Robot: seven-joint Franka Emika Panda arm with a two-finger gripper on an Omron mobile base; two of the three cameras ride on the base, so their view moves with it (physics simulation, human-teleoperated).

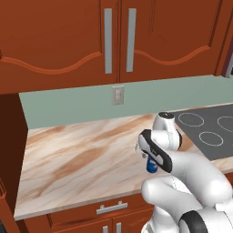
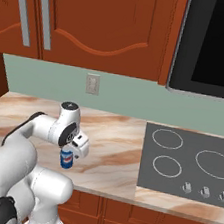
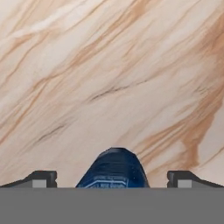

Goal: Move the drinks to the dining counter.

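Observation:
One of the drinks, a blue can (image 2: 67, 160) with a white label, stands upright on the marble counter (image 2: 113, 149) near its front edge. It also shows as a blue can (image 1: 151, 168) half hidden under the hand. My gripper (image 2: 71, 151) points down right over it. In the hand view the can (image 3: 113, 168) sits between the two fingertips (image 3: 41, 178) of the gripper (image 3: 112, 178), which is open and spread wide on both sides without touching it. The dining counter is out of view.
A black cooktop (image 2: 192, 163) with knobs lies in the counter to the right. Red-brown wall cabinets (image 1: 113, 36) hang above and a dark microwave (image 2: 214, 42) hangs over the cooktop. A wall outlet (image 2: 92, 84) sits on the green backsplash. Drawers (image 1: 109, 208) run below the counter edge.

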